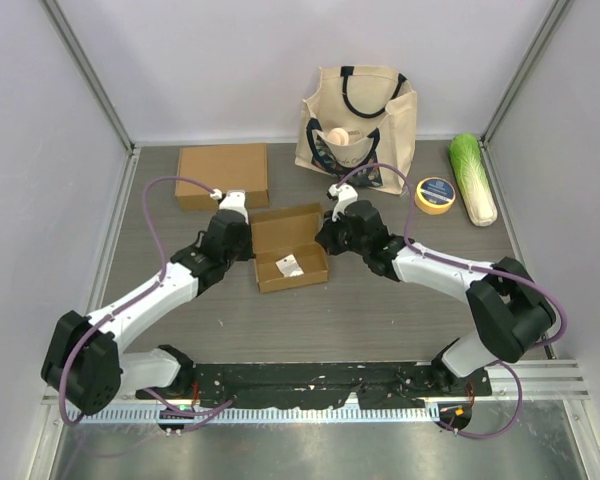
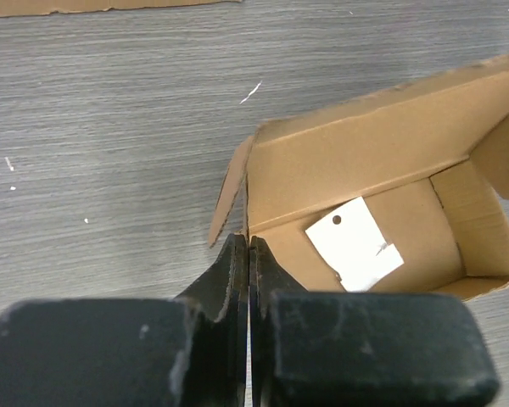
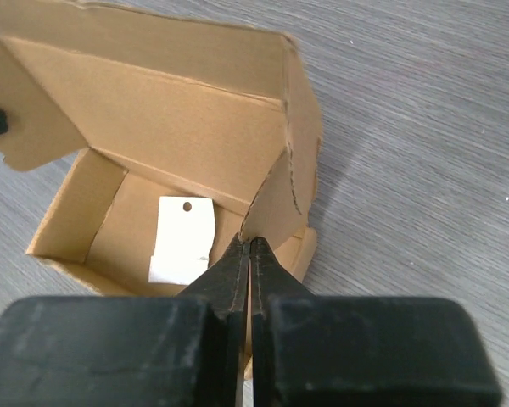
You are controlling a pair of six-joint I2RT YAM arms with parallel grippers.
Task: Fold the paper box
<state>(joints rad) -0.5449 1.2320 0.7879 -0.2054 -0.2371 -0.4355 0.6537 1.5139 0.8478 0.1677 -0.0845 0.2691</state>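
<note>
The open box (image 1: 285,226) was pinched at both ends, the left claw (image 2: 249,242) and right claw (image 3: 251,244) each closed on its cardboard.

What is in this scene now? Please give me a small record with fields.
box: open on the table, lid raised
inside the box: one white tag
left pincer: shut, tips at the box's left end
right pincer: shut, tips at the side flap on the box's right end
grip on the box: both pincers
behind: flat cardboard, bag, tape roll, cabbage
</note>
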